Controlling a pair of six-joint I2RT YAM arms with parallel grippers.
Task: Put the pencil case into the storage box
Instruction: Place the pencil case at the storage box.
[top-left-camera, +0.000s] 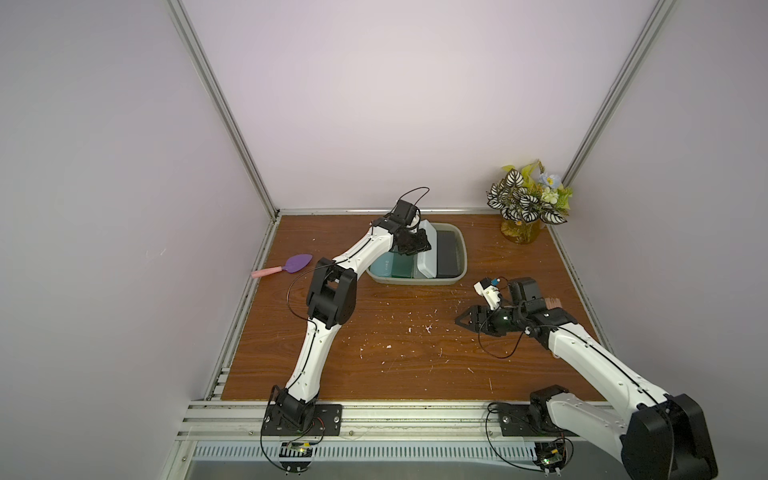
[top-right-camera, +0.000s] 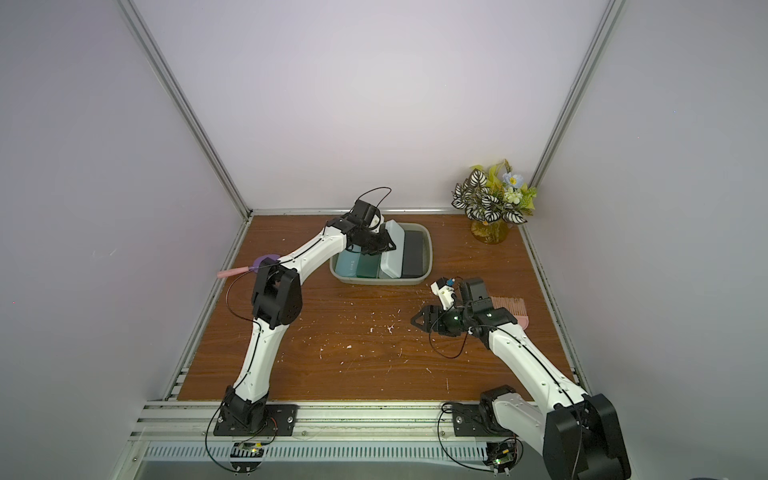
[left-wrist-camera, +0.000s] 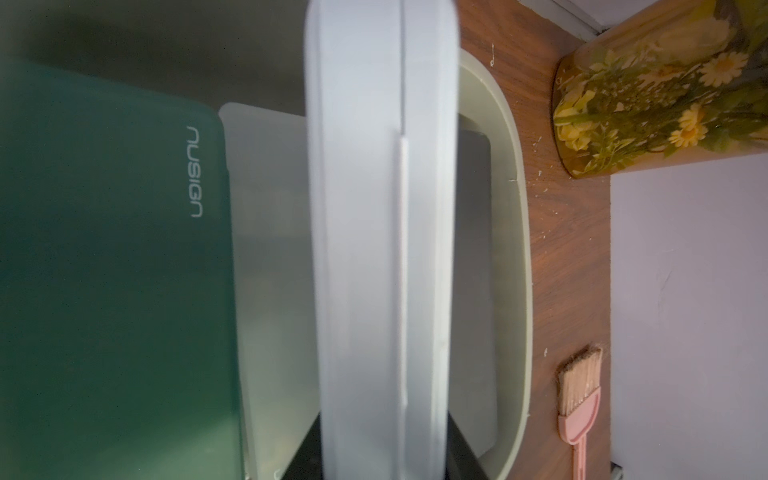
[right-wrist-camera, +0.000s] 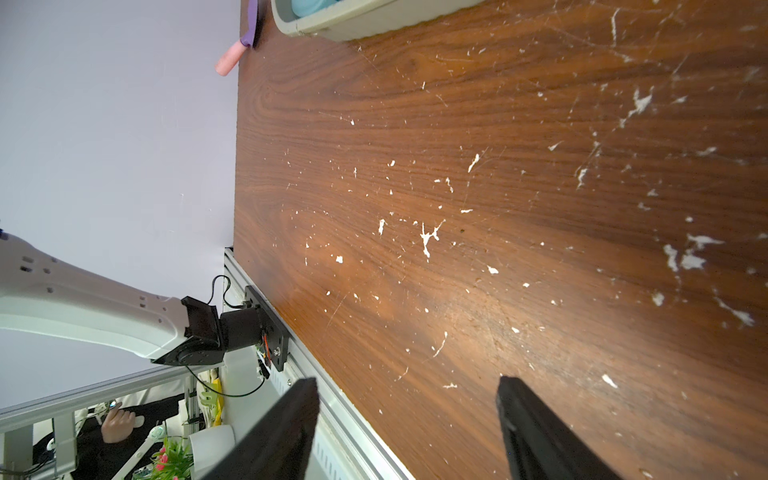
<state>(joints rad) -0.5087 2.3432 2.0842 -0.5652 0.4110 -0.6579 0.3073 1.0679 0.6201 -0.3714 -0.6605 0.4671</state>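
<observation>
The pencil case (top-left-camera: 428, 249) (top-right-camera: 392, 249) is pale grey-blue and stands on its long edge over the storage box (top-left-camera: 463, 257) (top-right-camera: 430, 253), its far end rising above the back rim. My left gripper (top-left-camera: 415, 245) (top-right-camera: 380, 245) is shut on it; in the left wrist view the case (left-wrist-camera: 382, 208) fills the space between the two black fingers. Inside the grey-beige box (left-wrist-camera: 515, 249) lie a light teal case (top-left-camera: 384, 266), a dark green case (left-wrist-camera: 116, 270) and a black case (top-left-camera: 449, 253). My right gripper (top-left-camera: 461, 322) (right-wrist-camera: 409, 382) hovers open over bare table to the box's front right.
A purple scoop with a pink handle (top-left-camera: 286, 266) lies at the table's left edge. A pink brush (top-right-camera: 511, 316) (left-wrist-camera: 579, 395) lies behind the right wrist. A yellow vase of flowers (top-left-camera: 525, 208) (left-wrist-camera: 644, 104) stands in the back right corner. The wooden table (top-left-camera: 395, 353) is scuffed with white flecks.
</observation>
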